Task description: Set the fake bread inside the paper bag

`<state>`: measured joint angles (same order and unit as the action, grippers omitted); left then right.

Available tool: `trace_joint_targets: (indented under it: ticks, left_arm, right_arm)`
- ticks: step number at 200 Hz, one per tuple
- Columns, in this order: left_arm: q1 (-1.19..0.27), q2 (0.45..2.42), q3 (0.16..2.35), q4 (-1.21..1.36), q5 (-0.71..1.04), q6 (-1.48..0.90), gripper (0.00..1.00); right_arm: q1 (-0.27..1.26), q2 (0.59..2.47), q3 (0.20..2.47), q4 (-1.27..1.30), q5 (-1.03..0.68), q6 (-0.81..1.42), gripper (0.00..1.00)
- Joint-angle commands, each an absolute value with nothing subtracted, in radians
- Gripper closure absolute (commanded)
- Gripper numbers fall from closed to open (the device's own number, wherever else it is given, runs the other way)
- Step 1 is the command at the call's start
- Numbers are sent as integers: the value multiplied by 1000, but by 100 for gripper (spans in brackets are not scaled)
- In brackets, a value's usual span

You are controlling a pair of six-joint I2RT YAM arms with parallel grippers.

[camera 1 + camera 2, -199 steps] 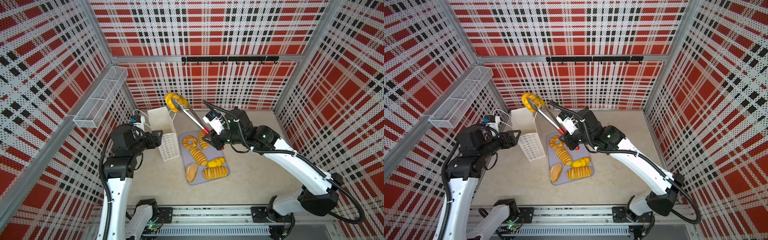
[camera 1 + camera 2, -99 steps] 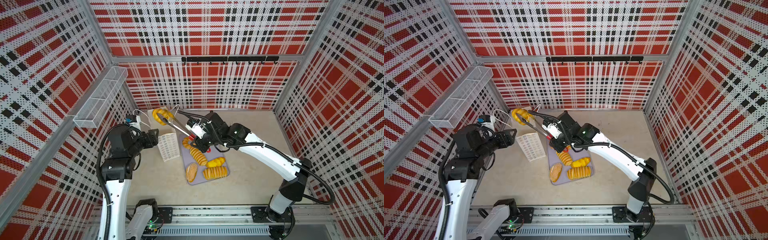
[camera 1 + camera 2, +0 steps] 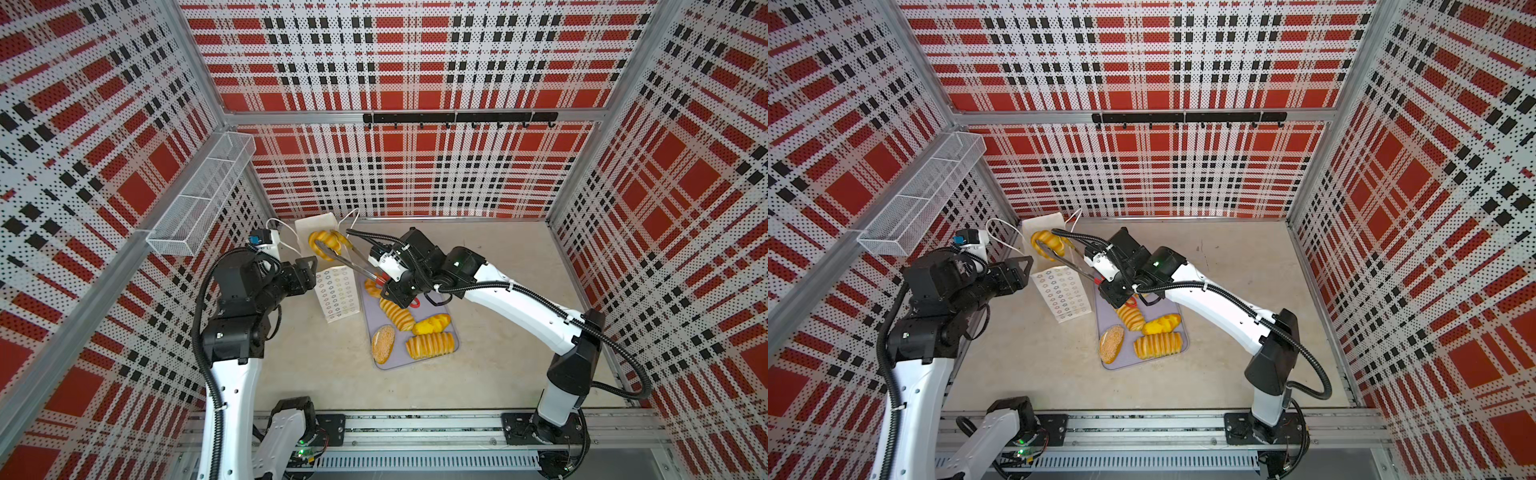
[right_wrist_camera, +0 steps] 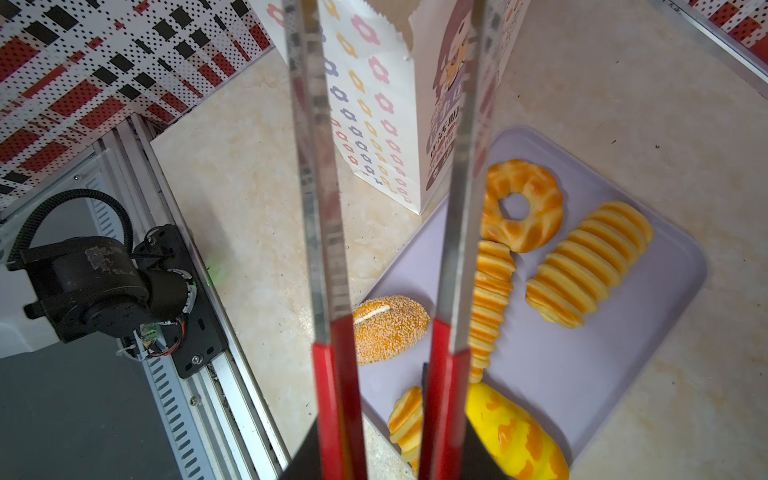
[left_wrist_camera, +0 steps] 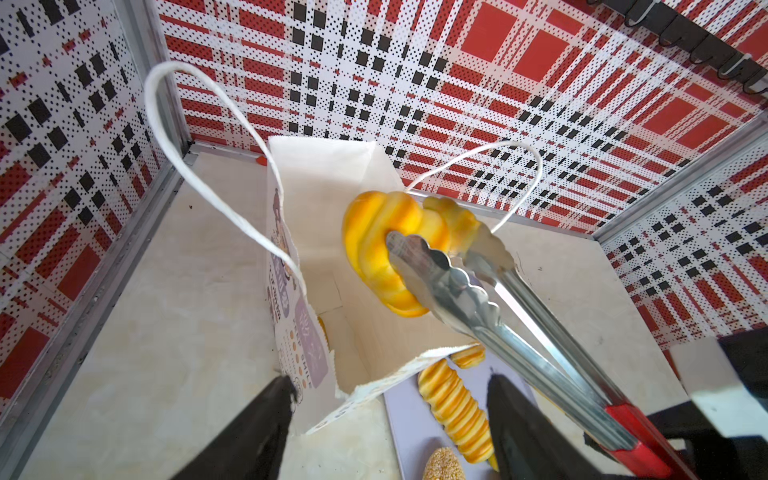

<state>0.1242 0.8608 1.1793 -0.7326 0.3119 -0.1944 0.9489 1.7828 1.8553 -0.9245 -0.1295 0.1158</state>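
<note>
A golden ring of fake bread (image 3: 326, 245) (image 3: 1048, 245) (image 5: 374, 249) hangs in the scalloped tips of the red-handled metal tongs (image 3: 353, 266) (image 5: 498, 307) (image 4: 320, 208), over the open mouth of the white paper bag (image 3: 336, 291) (image 3: 1063, 295) (image 5: 316, 174) (image 4: 365, 83). One tong tip sits in the ring's hole. My right gripper (image 3: 388, 282) (image 3: 1111, 291) (image 4: 390, 449) is shut on the tongs' red handles. My left gripper (image 3: 309, 266) (image 3: 1023, 266) (image 5: 390, 386) stands open at the bag's near narrow side. Another ring (image 4: 523, 208), ridged loaves (image 3: 430, 345) and a seeded oval (image 3: 383, 343) lie on the tray.
The lavender tray (image 3: 451, 353) (image 4: 602, 374) lies right beside the bag on the beige floor. A white wire-mesh basket (image 3: 199, 199) hangs on the left wall and a black hook rail (image 3: 457, 118) on the back wall. A metal rail (image 3: 415, 424) runs along the front.
My right arm has swung the tongs and the ring of bread left and down, from high above the bag to its open mouth. The left gripper has stayed by the bag.
</note>
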Motion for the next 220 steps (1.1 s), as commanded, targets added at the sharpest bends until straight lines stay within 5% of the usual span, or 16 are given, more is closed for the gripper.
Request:
trace_joint_targets:
  ticks: [1,124,220]
  left_arm:
    - [133,862,1170,-699,338,-197,24]
    - [136,876,1169,-681,350,-196,24]
    - [103,908,1170,-645,477,-152,24]
  right_arm:
    - [956,1791,1885,-905,-117,109,69]
    - [956,1772,1899,-901,-127,121,68]
    - [953,1536,1817,-907,-13,193,70]
